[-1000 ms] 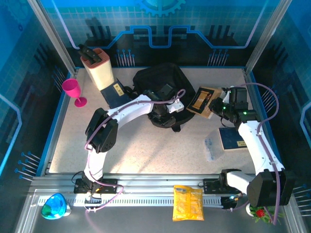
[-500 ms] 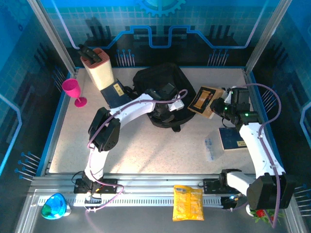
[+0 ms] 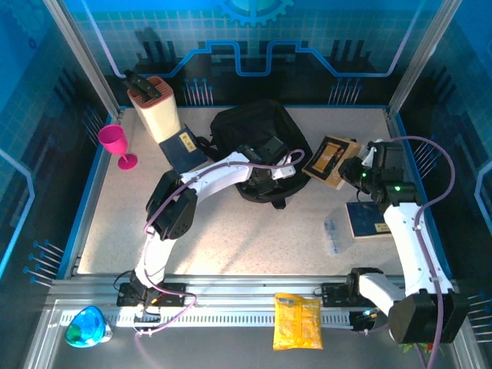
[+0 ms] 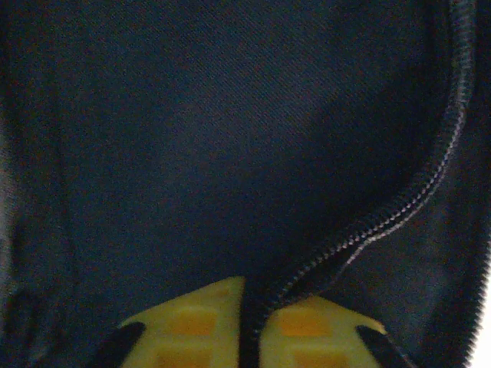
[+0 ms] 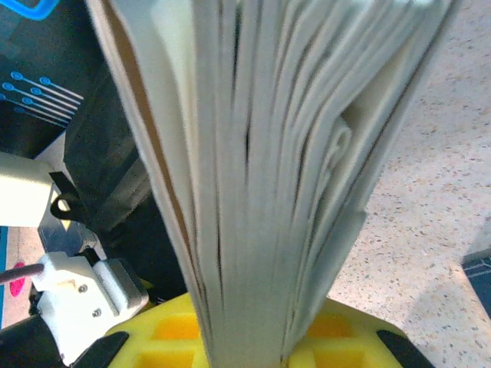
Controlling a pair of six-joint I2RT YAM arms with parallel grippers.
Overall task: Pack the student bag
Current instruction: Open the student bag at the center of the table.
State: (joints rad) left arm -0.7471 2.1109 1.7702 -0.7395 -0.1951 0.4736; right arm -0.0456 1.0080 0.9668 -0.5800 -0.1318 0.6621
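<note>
student bag (image 3: 246,127): looks floppy, soft fabric, best grabbed by the zipper edge (image 4: 399,222) | left tool (image 4: 252,330) pinched on that edge | right tool (image 5: 253,345) clamping a book (image 5: 261,153) sticking up between its fingers

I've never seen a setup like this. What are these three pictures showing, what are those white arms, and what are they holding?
Two white robot arms stand at the near edge of a table, each ending in a two-finger gripper. The overhead picture looks down on both; the other two come from cameras on their wrists. The left gripper pinches the black student bag at its zipper. The right gripper holds a book edge-on. A pink goblet and a blue notebook sit on the table.
</note>
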